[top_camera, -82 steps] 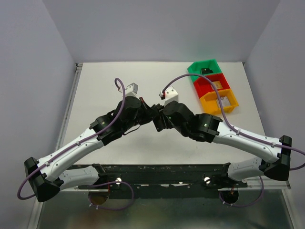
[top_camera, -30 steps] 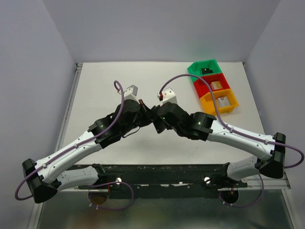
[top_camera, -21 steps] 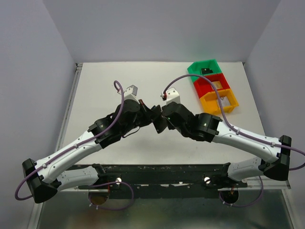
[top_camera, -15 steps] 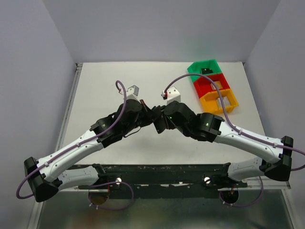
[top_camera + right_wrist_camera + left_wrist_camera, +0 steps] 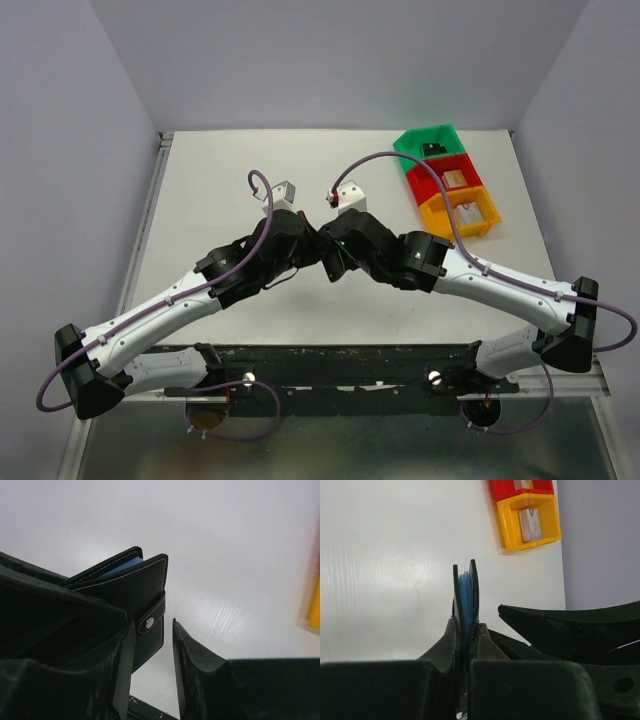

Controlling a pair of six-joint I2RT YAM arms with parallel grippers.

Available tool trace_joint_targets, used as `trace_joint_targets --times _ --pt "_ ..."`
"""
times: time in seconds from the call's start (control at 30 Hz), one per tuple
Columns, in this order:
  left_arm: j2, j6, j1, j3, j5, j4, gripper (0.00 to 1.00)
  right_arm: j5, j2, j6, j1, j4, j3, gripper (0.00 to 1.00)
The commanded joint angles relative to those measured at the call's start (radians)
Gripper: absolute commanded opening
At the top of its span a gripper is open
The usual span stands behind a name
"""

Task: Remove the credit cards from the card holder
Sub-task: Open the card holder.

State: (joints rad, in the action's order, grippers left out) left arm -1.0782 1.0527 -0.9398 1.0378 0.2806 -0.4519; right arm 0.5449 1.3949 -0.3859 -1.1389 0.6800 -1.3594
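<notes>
Currently: card holder [image 5: 465, 597] held edge-on over desk [image 5: 385, 580] centre, left gripper [image 5: 466, 630] jaws pinching one end, prob. to steady it; right gripper [image 5: 150, 635] jaws spread beside strap tab [image 5: 150, 622], which looks fastened, likely prep to unsnap. Blue credit card edges visible.

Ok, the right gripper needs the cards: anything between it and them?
Yes: the strap tab looks snapped over the edge of the card holder, just ahead of the open right gripper; the left gripper clamps the holder. Blue card edges show.
</notes>
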Motion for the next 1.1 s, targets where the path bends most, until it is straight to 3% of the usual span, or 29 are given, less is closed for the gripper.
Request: trace_joint_targets --times 0.0,0.33,1.07 --pt "0.011 -0.007 -0.019 0.042 0.022 0.033 0.00 0.033 0.042 -0.024 0.001 0.033 -0.038 0.43" --pt "0.021 -0.007 -0.030 0.033 0.029 0.036 0.00 0.066 0.085 -0.027 0.004 0.070 -0.060 0.37" --pt "0.044 -0.011 -0.034 0.018 0.048 0.038 0.00 0.053 0.099 -0.022 0.021 0.090 -0.060 0.00"
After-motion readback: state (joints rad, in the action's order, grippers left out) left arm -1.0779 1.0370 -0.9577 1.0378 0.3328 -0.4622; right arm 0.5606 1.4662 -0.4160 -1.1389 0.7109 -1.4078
